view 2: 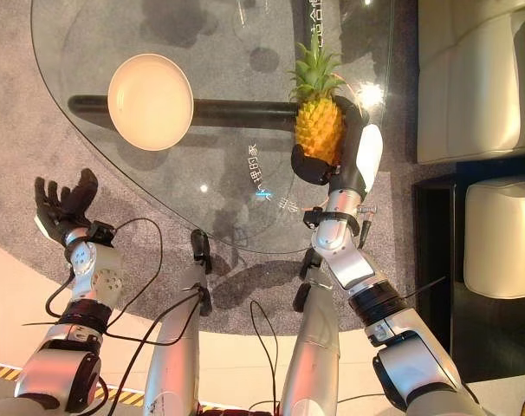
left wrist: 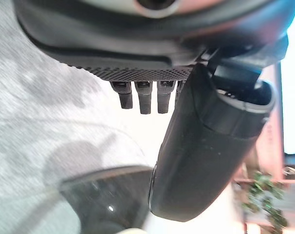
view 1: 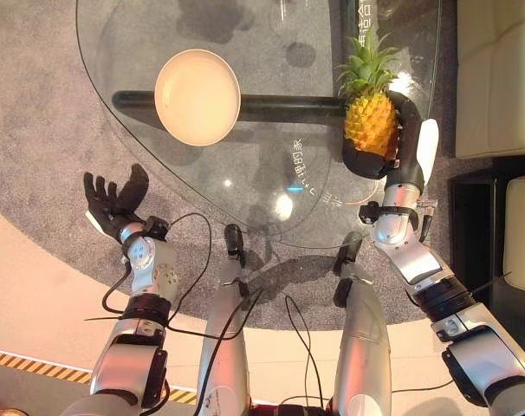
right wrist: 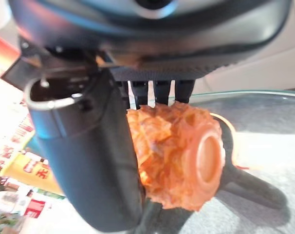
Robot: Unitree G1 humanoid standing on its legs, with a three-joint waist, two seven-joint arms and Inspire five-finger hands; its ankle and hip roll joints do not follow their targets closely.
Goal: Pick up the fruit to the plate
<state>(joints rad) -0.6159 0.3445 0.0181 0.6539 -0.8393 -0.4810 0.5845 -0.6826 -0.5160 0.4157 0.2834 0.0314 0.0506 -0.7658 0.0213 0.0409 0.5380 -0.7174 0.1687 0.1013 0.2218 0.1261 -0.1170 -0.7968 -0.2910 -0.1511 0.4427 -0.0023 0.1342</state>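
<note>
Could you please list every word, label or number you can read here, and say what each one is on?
White characters on the glass table, near its front edge: too small to read.
More white characters at the table's far edge: cut off, unreadable.
Print on the colourful packs in the right wrist view: blurred, unreadable.
Pineapple and plate: no text visible.

Right hand grips pineapple near plate.
</note>
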